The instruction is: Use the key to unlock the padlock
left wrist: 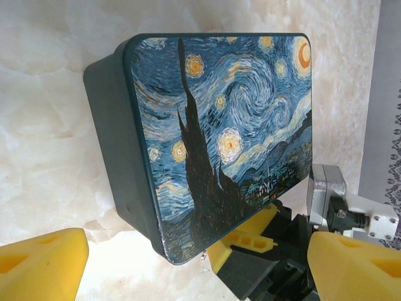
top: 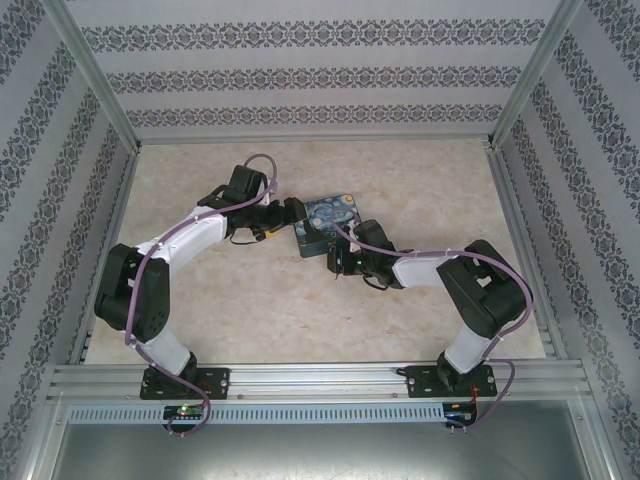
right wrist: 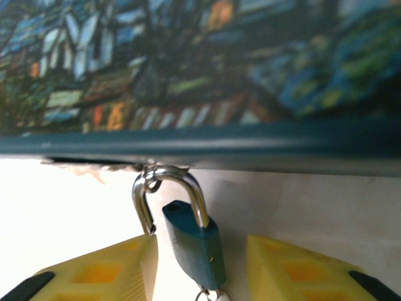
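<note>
Padlock hangs off the box rim, shackle looking popped, my right gripper half-open straddling it, probably to steady it, left gripper gaping wide beside the box.

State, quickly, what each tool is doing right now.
Left tool: open, holding nothing.
Right tool: open, straddling the padlock without gripping it.

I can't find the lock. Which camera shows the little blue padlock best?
Right wrist view: the small blue padlock with silvery loop hangs close-up between yellow fingers. From the top it's too small to tell; left wrist view, a silvery glint at most.
</note>
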